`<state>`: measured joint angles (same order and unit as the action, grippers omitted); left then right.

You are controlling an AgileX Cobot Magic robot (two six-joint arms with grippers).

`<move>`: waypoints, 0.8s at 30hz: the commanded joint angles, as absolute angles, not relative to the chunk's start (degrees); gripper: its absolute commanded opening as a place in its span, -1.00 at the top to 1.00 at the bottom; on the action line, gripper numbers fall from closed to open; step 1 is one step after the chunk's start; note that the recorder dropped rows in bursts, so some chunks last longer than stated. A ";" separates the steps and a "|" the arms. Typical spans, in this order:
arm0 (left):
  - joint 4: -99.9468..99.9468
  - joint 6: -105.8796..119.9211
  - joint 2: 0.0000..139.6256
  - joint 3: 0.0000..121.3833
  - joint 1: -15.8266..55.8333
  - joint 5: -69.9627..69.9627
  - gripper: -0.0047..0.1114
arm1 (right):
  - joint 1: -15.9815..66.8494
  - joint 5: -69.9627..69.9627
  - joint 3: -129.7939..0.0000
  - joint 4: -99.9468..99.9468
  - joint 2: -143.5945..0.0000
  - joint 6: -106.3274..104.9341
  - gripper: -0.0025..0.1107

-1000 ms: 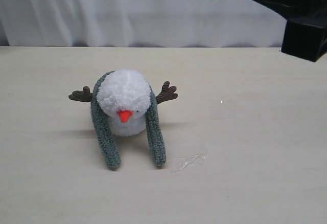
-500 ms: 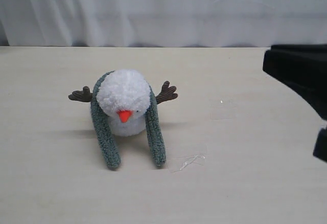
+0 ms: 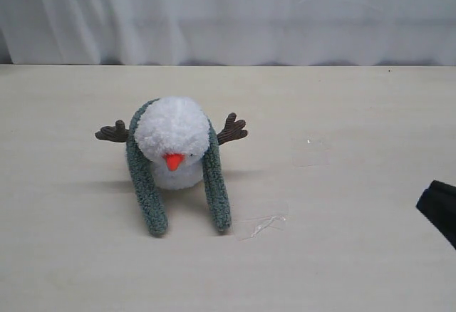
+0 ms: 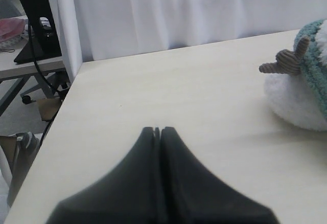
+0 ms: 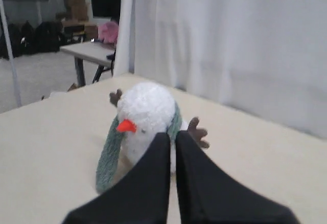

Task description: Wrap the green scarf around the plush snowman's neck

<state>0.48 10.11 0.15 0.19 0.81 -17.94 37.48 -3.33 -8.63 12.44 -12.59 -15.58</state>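
The plush snowman (image 3: 172, 130) sits on the table, white and fluffy, with an orange nose and brown twig arms. The green scarf (image 3: 146, 191) is draped behind its head, and both ends hang down in front onto the table, one on each side. Its neck is hidden under the head ball and scarf. My left gripper (image 4: 156, 130) is shut and empty, well off to the snowman's (image 4: 299, 96) side. My right gripper (image 5: 172, 134) is shut with nothing in it, hovering apart from the snowman (image 5: 148, 111); only a dark corner of that arm (image 3: 440, 209) shows in the exterior view.
The pale wooden table (image 3: 342, 112) ends at a white curtain (image 3: 228, 13) behind. A small scrap of clear film (image 3: 262, 225) lies near the right scarf end. In the left wrist view, the table's side edge (image 4: 61, 106) drops to a floor with a desk and cables.
The right arm has dropped from the upper right corner to the lower right edge of the exterior view. Snowman and scarf have not moved.
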 commanded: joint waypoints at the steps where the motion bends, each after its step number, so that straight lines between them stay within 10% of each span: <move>1: 0.68 9.79 0.00 0.00 0.71 -17.41 0.92 | 37.33 12.24 -1.71 11.90 -6.97 -18.90 0.88; 24: 0.68 9.79 0.00 0.00 0.71 -17.41 0.92 | 5.47 15.13 0.00 1.94 0.00 -6.79 0.88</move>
<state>0.48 10.11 0.15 0.19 0.81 -17.94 7.05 16.77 -0.15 3.05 -0.27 -7.66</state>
